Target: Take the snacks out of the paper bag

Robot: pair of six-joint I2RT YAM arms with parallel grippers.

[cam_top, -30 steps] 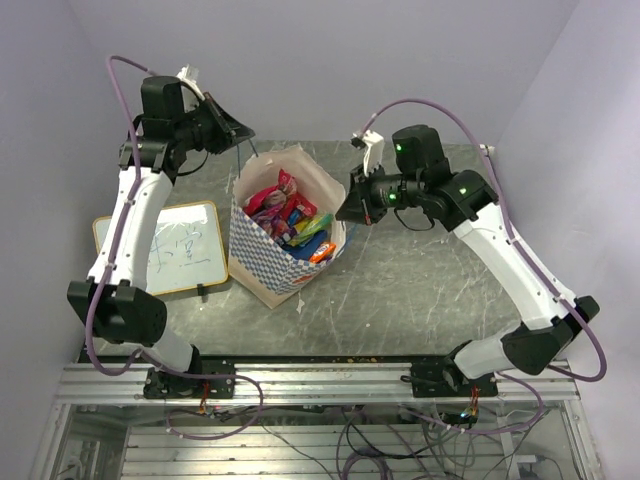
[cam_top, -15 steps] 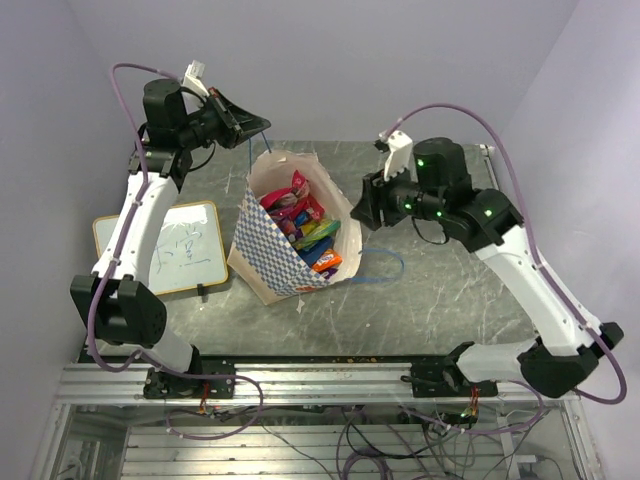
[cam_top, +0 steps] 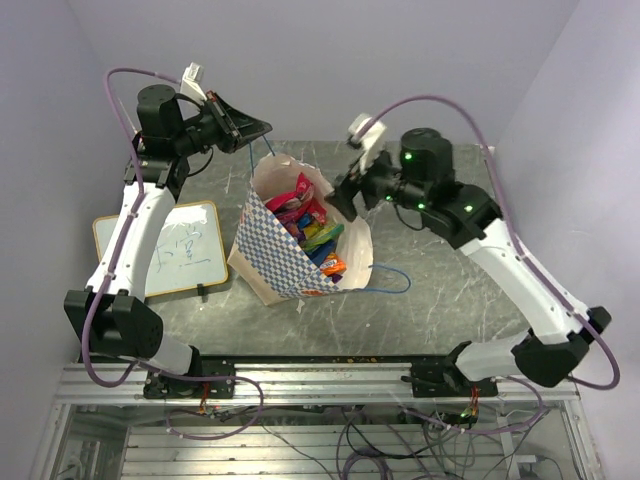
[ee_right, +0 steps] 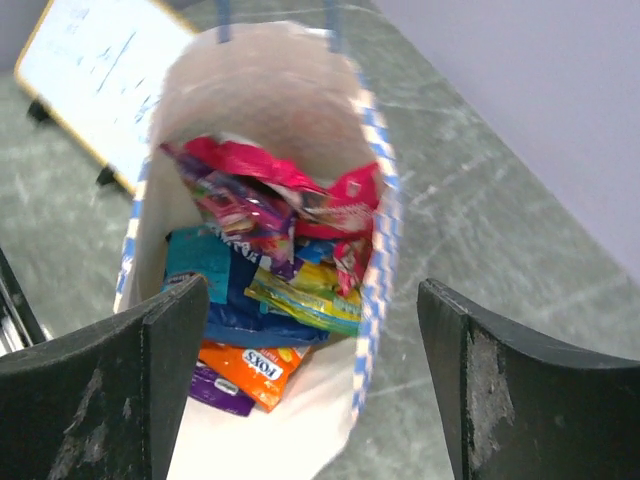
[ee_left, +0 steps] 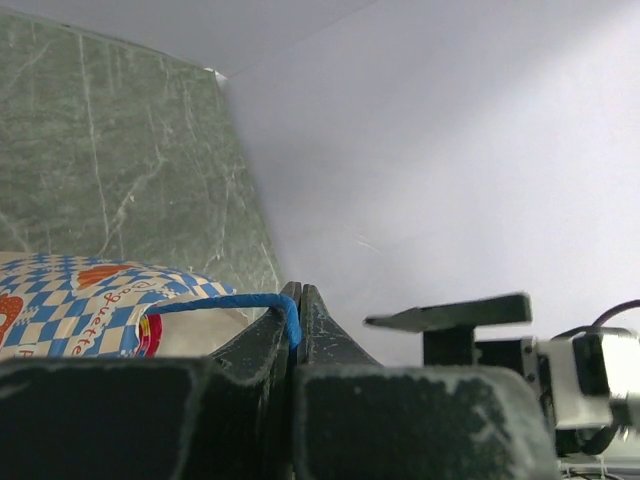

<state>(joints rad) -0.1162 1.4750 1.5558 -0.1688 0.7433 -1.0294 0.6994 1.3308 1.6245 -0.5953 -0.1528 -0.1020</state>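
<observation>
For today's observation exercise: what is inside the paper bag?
Snack packets lie in the paper bag: pink on top, blue, yellow-green and orange beneath. Anything under that pile is covered.

- The paper bag (cam_top: 272, 258) — cream, with blue-and-white checkered sides and red-orange marks — stands leaning on the table (cam_top: 440, 305), its mouth wide open and its inside plain cream.
- One thin blue cord handle (cam_top: 262, 152) rises taut from the far rim; the other handle (cam_top: 388, 281) lies looped on the table at the bag's right.
- The snacks (cam_top: 305, 222) sit heaped inside: glossy pink and red packets on top, blue and yellow-green beneath — an orange packet (ee_right: 262, 368) and a purple packet (ee_right: 213, 388) lowest.
</observation>
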